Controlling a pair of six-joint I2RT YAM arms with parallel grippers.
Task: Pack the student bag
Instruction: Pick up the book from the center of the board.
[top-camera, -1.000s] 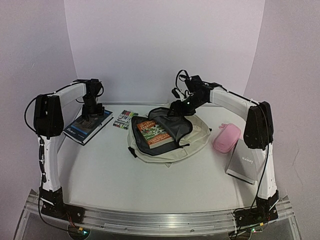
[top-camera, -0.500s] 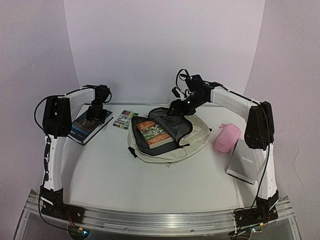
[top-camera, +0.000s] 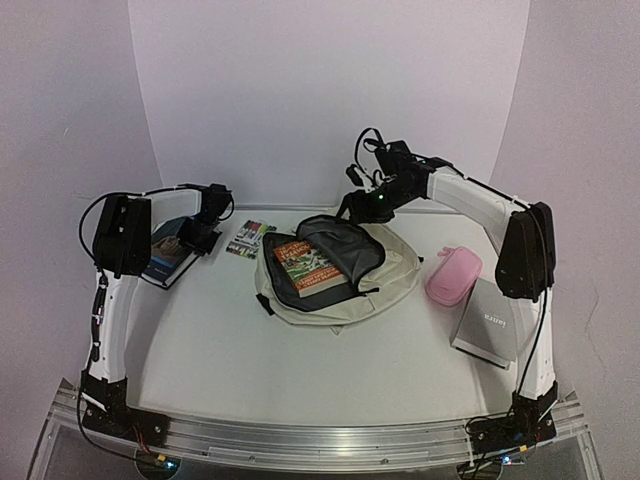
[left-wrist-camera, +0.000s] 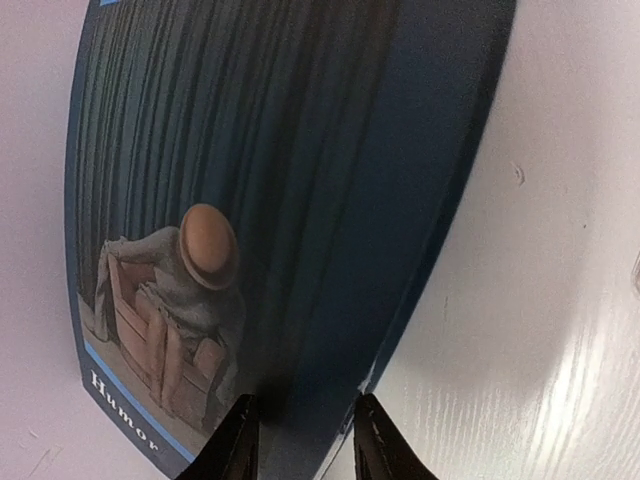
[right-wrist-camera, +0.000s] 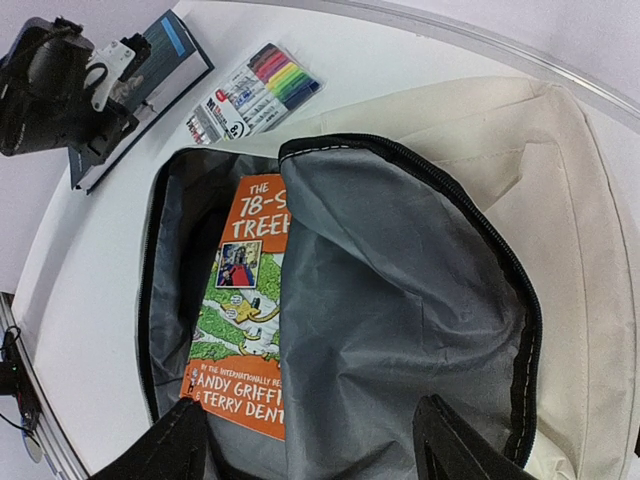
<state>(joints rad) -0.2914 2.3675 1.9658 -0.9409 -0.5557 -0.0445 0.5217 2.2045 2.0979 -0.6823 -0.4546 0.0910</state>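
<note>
White table, left fingers narrowed — astride blue book

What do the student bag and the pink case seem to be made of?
Student bag: likely soft woven fabric, matte cream; it sags and creases. Its grey lining looks smoother, faintly shiny. Pink case: perhaps padded textile, matte; too small to be sure.
</note>
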